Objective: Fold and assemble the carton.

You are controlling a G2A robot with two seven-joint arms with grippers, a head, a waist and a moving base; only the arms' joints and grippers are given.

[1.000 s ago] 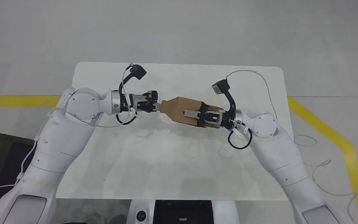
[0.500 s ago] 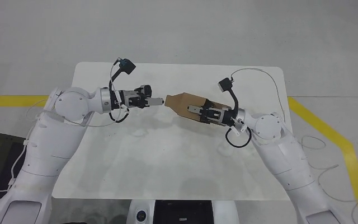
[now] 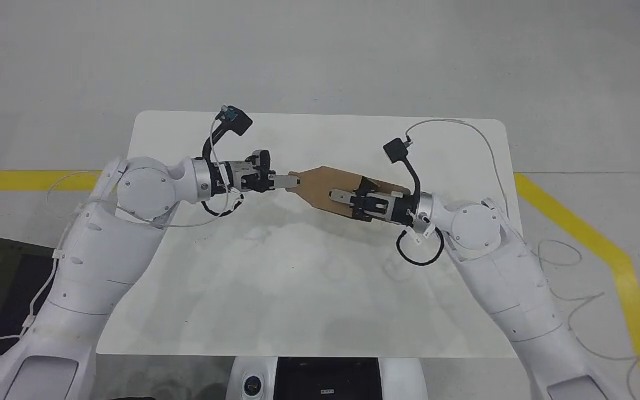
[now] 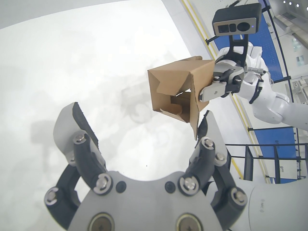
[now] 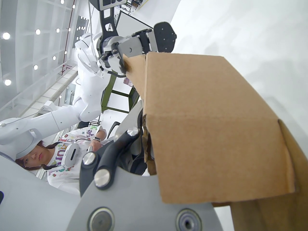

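1. Carton [image 3: 330,188], top view: it hangs in the air above the middle of the table [image 3: 200,290], between the two arms. The right gripper [image 3: 357,201] clamps one end. The left gripper [image 3: 285,181] sits at the opposite, tapered end.
2. Left wrist view: the left gripper [image 4: 141,111] is spread wide and holds nothing. The edge of a loose flap [image 4: 194,118] lies just beside one finger [image 4: 204,127]. The open end of the carton [image 4: 168,90] faces this gripper, its other end flaps partly folded inward. The right gripper [image 4: 216,90] pinches a side wall.
3. Right wrist view: the right gripper is closed on a wall of the carton [image 5: 204,126]. The left gripper [image 5: 144,46] meets the flap at the far end.
4. Handling, as judged: the board is likely light and thin, stiff across panels, hinging at creases, and easily crushed. Grip the flap near its crease with moderate force.
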